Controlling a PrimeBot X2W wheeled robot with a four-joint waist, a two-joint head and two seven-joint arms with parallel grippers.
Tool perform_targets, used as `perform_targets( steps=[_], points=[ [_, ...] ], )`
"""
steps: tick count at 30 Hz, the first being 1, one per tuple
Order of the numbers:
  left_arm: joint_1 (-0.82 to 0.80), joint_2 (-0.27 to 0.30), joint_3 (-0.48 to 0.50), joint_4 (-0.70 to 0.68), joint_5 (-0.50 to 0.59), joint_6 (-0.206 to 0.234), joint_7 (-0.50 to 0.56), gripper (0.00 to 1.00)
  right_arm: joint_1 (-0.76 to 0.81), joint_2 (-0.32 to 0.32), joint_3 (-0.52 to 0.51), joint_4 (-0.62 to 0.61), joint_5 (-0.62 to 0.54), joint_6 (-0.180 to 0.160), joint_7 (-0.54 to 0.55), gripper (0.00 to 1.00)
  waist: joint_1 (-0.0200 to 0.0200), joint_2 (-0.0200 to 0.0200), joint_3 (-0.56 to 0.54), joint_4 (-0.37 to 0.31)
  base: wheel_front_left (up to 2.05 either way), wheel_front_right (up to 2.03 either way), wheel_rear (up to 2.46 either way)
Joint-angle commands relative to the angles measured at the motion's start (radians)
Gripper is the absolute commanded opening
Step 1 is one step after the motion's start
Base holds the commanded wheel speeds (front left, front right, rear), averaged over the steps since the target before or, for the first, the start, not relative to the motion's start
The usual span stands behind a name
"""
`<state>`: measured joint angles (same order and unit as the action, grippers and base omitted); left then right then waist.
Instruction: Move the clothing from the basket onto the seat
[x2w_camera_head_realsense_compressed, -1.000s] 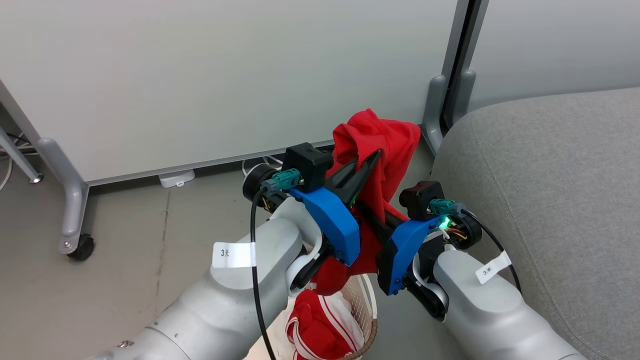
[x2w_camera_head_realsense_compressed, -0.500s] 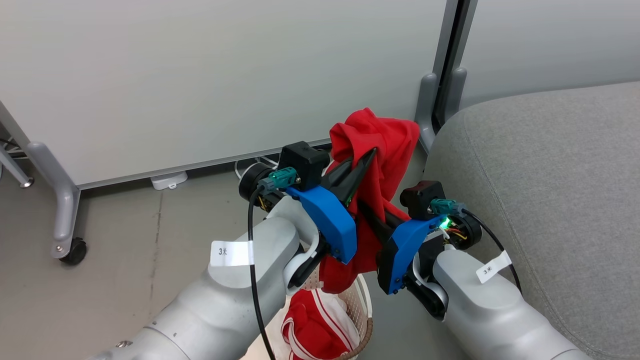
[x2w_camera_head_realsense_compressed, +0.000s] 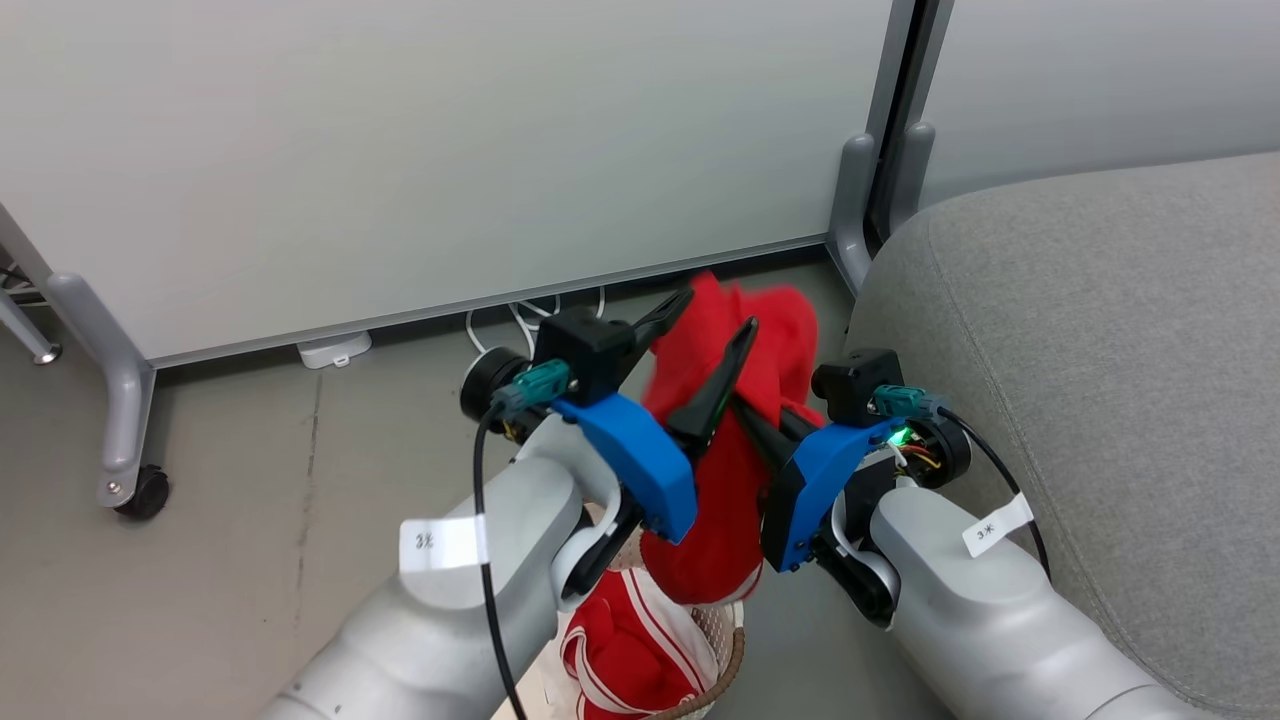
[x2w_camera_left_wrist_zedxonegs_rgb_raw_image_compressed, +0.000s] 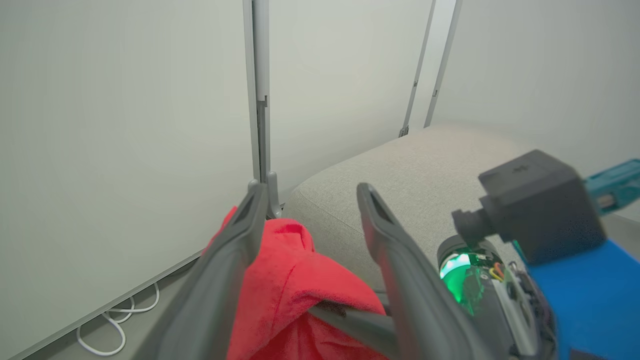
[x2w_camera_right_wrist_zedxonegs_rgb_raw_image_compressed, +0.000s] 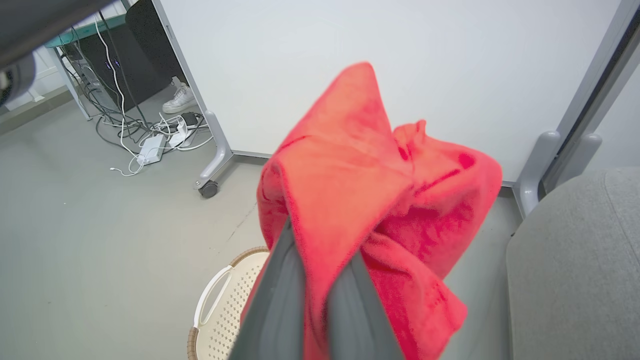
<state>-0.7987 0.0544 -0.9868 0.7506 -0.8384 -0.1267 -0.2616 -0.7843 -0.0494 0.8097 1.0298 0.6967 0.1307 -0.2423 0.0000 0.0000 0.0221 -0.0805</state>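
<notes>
The right gripper (x2w_camera_right_wrist_zedxonegs_rgb_raw_image_compressed: 320, 290) pinches the plain red garment (x2w_camera_head_realsense_compressed: 725, 480) aloft, the left gripper (x2w_camera_head_realsense_compressed: 708, 322) spread wide with cloth between its fingers, both arms angled up over the basket (x2w_camera_head_realsense_compressed: 737, 650) holding the striped garment (x2w_camera_head_realsense_compressed: 620, 660), the rounded edge of the grey seat (x2w_camera_head_realsense_compressed: 1100, 330) close at right, bare floor (x2w_camera_head_realsense_compressed: 250, 500) at left.

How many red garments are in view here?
2. The plain garment hangs above the basket, pinched by the right gripper; the striped garment lies in the basket. More could be hidden beneath it.
</notes>
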Motion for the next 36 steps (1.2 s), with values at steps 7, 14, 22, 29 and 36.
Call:
perform_targets(
  steps=[7, 14, 22, 29, 36],
  points=[
    [0.189, 0.062, 0.184, -0.142, 0.175, 0.019, -0.005, 1.0, -0.022, -0.002, -0.01, 0.016, -0.003, 0.0, -0.02, 0.0, 0.0, 0.0, 0.008, 0.002, 0.0, 0.0, 0.0],
    [0.35, 0.099, 0.349, -0.268, 0.311, 0.03, -0.005, 1.0, -0.025, -0.002, -0.028, 0.021, -0.015, 0.0, -0.023, 0.0, 0.0, 0.0, 0.013, 0.006, 0.0, 0.0, 0.0],
    [0.547, 0.107, 0.539, -0.388, 0.458, 0.025, -0.005, 1.0, -0.007, -0.002, -0.054, 0.008, -0.04, 0.0, -0.024, 0.0, 0.0, 0.0, 0.005, 0.008, 0.0, 0.0, 0.0],
    [0.669, 0.081, 0.662, -0.441, 0.526, 0.011, -0.005, 1.0, 0.014, -0.002, -0.09, 0.004, -0.073, 0.0, -0.024, 0.0, 0.0, 0.0, -0.002, 0.013, 0.0, 0.0, 0.0],
    [0.722, 0.056, 0.719, -0.451, 0.554, -0.001, -0.005, 1.0, 0.035, -0.002, -0.119, -0.005, -0.093, 0.0, -0.024, 0.0, 0.0, 0.0, -0.006, 0.019, 0.0, 0.0, 0.0]
  ],
)
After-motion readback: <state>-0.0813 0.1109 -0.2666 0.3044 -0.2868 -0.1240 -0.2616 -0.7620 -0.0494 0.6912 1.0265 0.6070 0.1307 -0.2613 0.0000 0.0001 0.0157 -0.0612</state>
